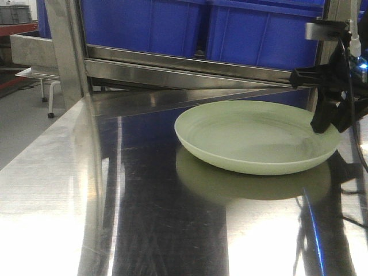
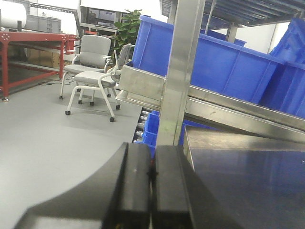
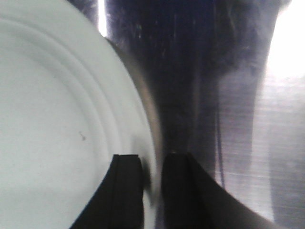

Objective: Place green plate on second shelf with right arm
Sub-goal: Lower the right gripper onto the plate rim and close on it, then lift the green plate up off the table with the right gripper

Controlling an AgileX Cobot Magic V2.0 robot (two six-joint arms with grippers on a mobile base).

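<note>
Far off on the left, seen from the left wrist camera, two grey office chairs [image 2: 93, 71] stand on the floor beside a red table [image 2: 28, 45]. Near that camera the left gripper [image 2: 152, 191] has its two black pads pressed flat together with nothing between them. In the front view, a steel upright [image 1: 64, 52] rises at the left edge of a shiny steel surface [image 1: 115, 201] that runs across the whole near part of the scene. Behind it, on a higher level, sit blue bins [image 1: 172, 23]. The green plate [image 1: 247, 138] is right of centre on this steel surface, with its reflection showing directly below it. Whether it rests fully on the metal or is lifted a little cannot be told. At the plate's far right rim is the right gripper [image 1: 325, 125], coming in from the right. The right wrist view shows its dark fingers [image 3: 127, 191] set narrow and straddling the rim, one over the inside of the plate and the other outside it above the steel, pinching the edge between them.
</note>
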